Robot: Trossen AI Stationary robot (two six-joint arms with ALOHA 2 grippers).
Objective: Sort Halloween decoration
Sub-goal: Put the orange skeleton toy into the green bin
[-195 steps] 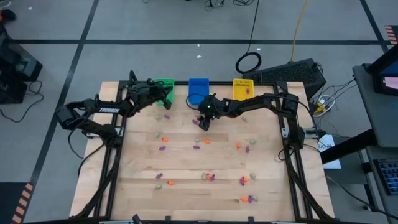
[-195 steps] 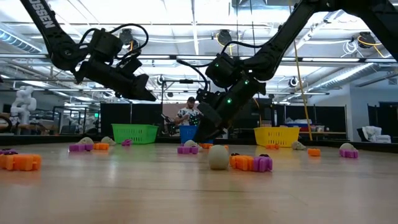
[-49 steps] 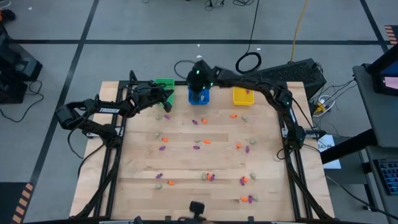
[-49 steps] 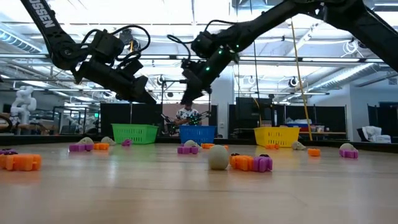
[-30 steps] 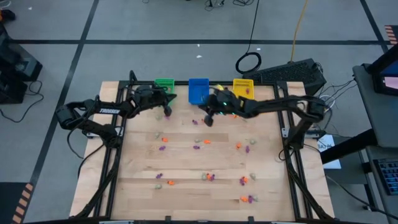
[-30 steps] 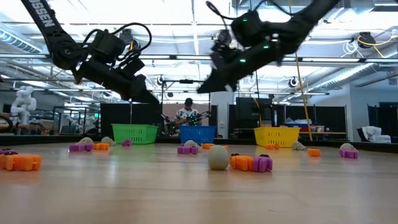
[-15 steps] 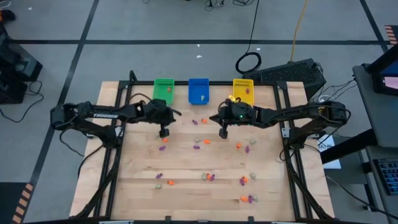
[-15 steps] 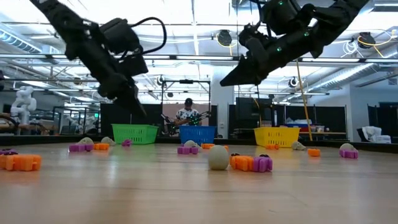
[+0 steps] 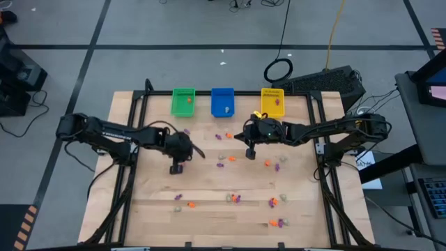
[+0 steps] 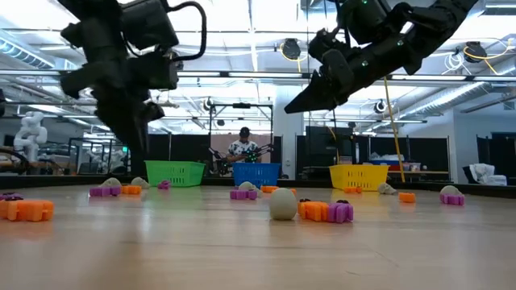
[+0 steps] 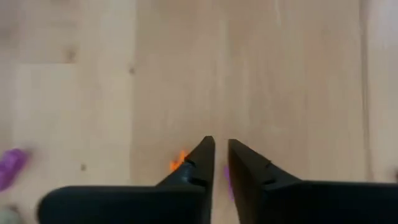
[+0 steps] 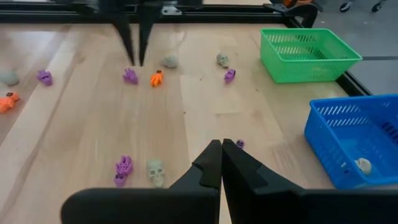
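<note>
1. My left claw (image 9: 175, 168) points down over the left half of the wooden surface (image 9: 209, 188), just above it. Its fingers (image 11: 198, 163) stand a narrow gap apart, with nothing between them.
2. An orange trinket (image 11: 179, 161) and a purple trinket (image 12: 130, 76) lie on the wood right at the left claw's tips, on either side of it.
3. My right claw (image 9: 250, 150) hangs above the surface's middle, nearer the far edge, raised well off the wood; its fingers (image 12: 210, 163) are pressed together and empty.
4. The rest of the Halloween decoration (image 9: 233, 198) is strewn across the surface in orange, purple and pale pieces; a pale skull (image 12: 155, 172) and a purple piece (image 12: 123, 168) lie side by side.
5. Along the far edge stand a green bin (image 9: 183, 102), a blue bin (image 9: 222, 101) and a yellow bin (image 9: 272, 100); the blue one holds a pale piece (image 12: 362, 165).
</note>
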